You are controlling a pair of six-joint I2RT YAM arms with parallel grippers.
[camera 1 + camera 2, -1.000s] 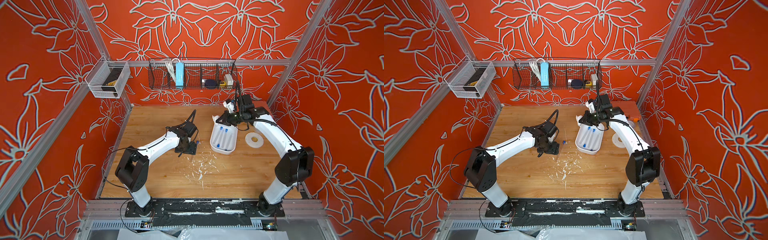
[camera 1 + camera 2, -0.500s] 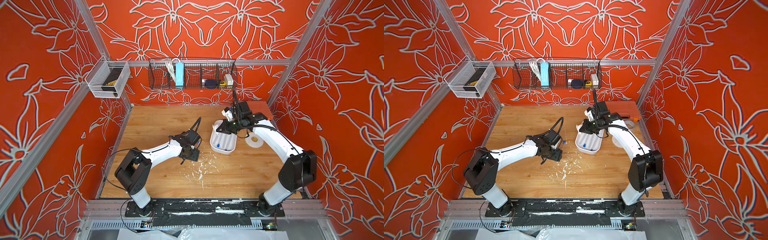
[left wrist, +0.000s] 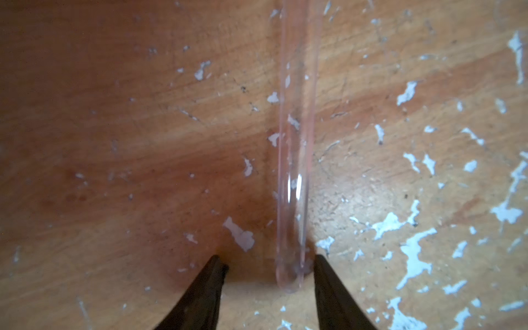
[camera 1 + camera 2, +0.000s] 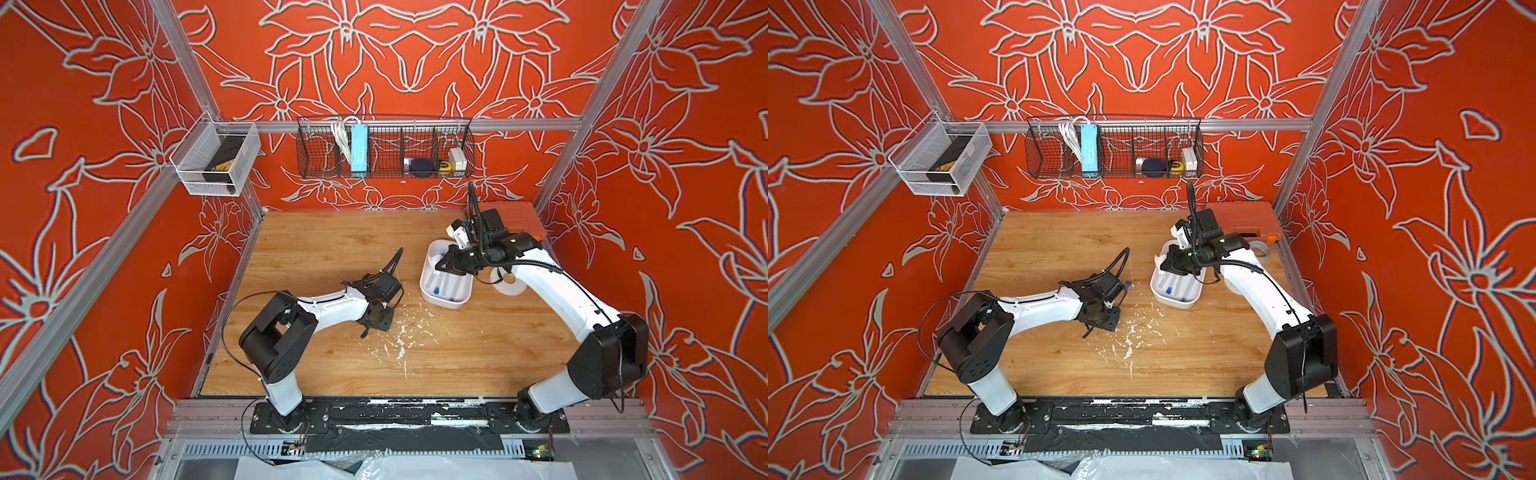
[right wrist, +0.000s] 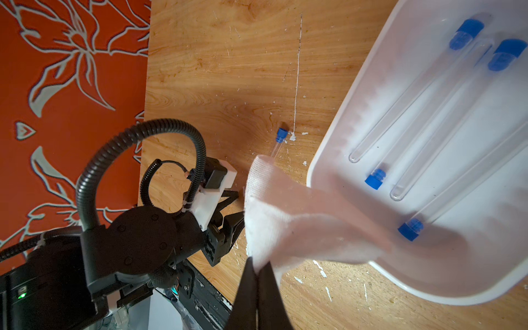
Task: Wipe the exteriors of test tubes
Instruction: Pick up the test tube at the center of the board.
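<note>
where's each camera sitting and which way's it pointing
Top views: high over the robot's base, looking down at the table; both arms whole.
Left wrist: on left arm, facing down at a test tube between the open left gripper.
Right wrist: on right arm, facing the tray; right gripper shut on white cloth, left arm beyond.
Shared: both wrist views show that test tube.

table [image 4: 332, 249]: pale wood-grain board, scratched.
tray [image 4: 446, 305]: white, oblong, right of the middle, its long side running toward the far edge.
test tube [image 5: 278, 143]: clear, blue cap, flat on the wood near the middle, left of the tray, not touching it.
flecks [image 4: 401, 340]: white scraps strewn mid-table, toward the front edge.
tape roll [image 4: 509, 286]: white ring, flat, just right of the tray.
orange case [image 4: 1246, 216]: far right corner.
</note>
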